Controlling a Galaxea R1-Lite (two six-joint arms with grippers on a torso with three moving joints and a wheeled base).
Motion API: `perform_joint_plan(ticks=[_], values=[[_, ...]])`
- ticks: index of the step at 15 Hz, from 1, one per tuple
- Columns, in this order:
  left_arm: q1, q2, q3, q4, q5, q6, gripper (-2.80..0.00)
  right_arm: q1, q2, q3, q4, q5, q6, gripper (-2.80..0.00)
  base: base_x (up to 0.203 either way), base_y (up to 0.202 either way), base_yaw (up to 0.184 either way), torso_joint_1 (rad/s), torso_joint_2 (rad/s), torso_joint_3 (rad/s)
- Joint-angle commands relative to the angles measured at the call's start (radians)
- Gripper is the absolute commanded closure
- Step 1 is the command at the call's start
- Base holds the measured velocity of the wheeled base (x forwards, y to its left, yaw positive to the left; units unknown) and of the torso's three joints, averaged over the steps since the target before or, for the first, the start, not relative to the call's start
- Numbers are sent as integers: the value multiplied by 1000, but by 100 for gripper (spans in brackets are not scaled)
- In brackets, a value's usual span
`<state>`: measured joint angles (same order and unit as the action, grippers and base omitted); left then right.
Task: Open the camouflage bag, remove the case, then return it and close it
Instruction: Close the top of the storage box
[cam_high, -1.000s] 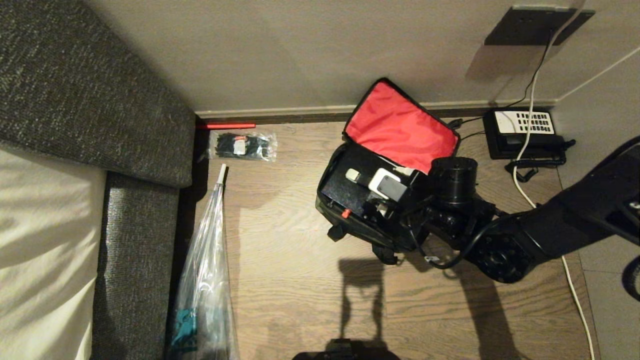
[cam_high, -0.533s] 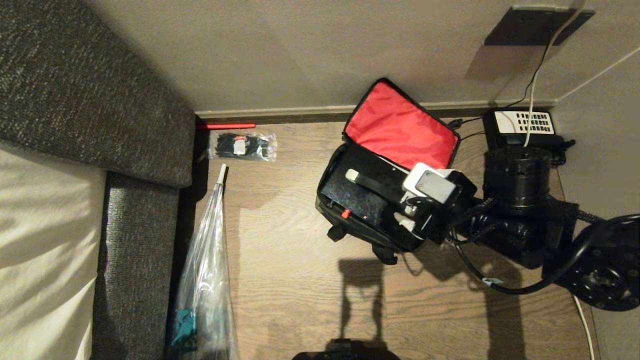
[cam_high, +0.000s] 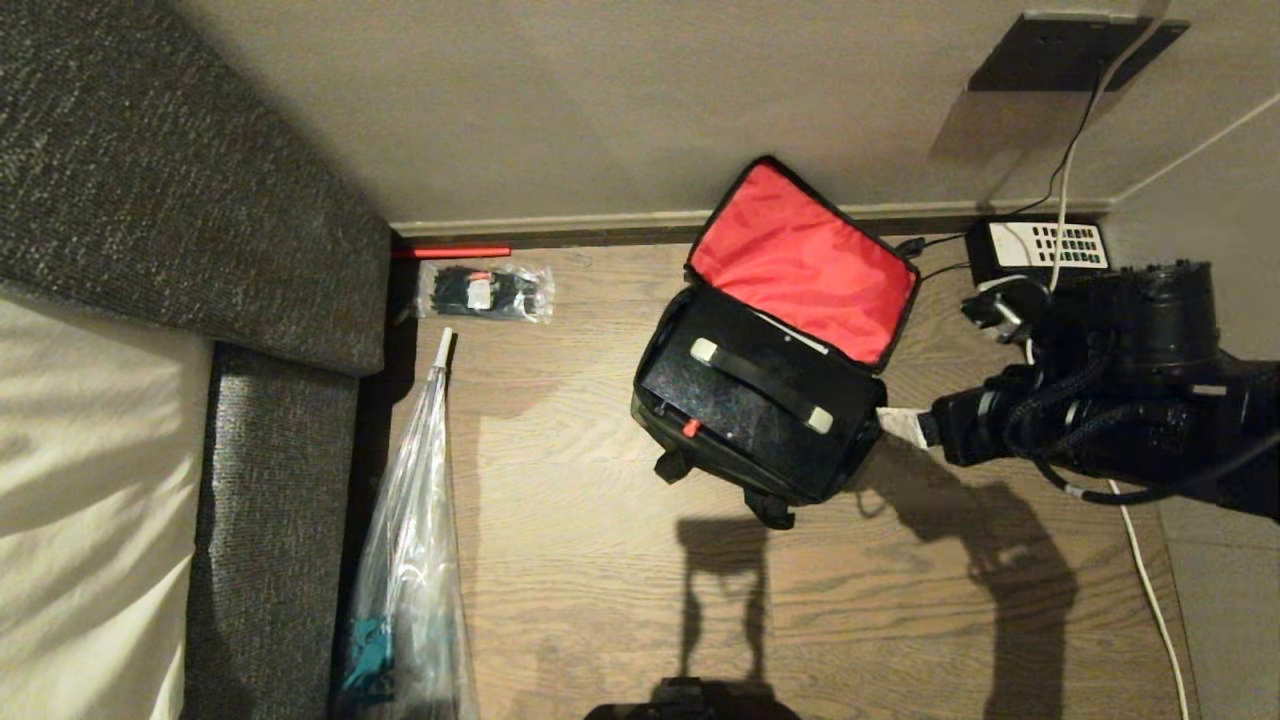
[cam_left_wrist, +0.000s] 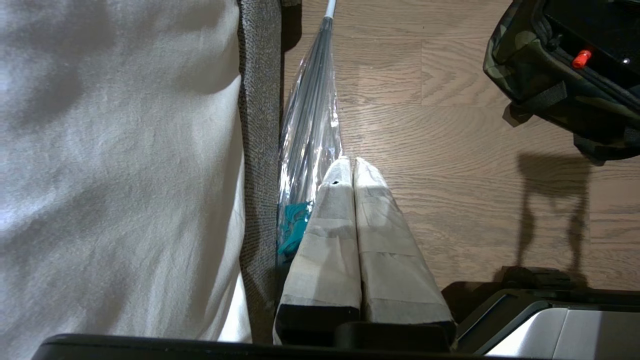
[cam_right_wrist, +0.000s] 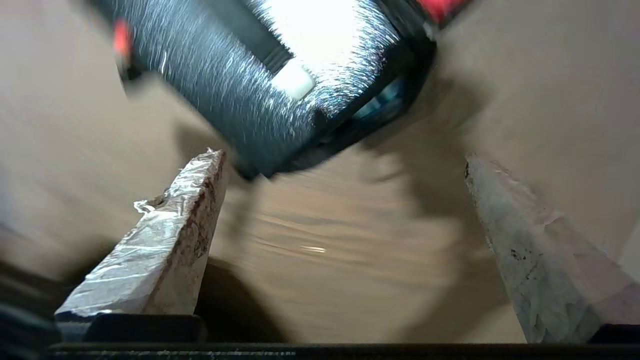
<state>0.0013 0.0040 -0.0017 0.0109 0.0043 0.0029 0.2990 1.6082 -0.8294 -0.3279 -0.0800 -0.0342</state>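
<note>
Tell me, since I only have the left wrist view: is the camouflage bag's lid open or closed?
Observer: Open. The head view shows the lid of the camouflage bag folded back toward the wall, red lining up.
Operator: Is the case inside?
Observer: Yes, the case lies flat in the bag, with its strap handle on top.
Operator: And the right gripper?
Observer: The right gripper is open and empty, off the bag's right end, above the floor.
</note>
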Motion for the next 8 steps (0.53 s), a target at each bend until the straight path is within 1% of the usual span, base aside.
perform_joint_plan(ticks=[1,3,6,8], values=[[0,-4,0,0,0,0,0,-87,131,-29,-24,116,155,-280,0,0,0,0,0,0],[0,-4,0,0,0,0,0,-135,238,-70,-73,154,175,-280,0,0,0,0,0,0],[0,-4,0,0,0,0,0,-198,371,-163,-158,164,194,-280,0,0,0,0,0,0],[0,-4,0,0,0,0,0,-238,410,-179,-175,164,185,-280,0,0,0,0,0,0]])
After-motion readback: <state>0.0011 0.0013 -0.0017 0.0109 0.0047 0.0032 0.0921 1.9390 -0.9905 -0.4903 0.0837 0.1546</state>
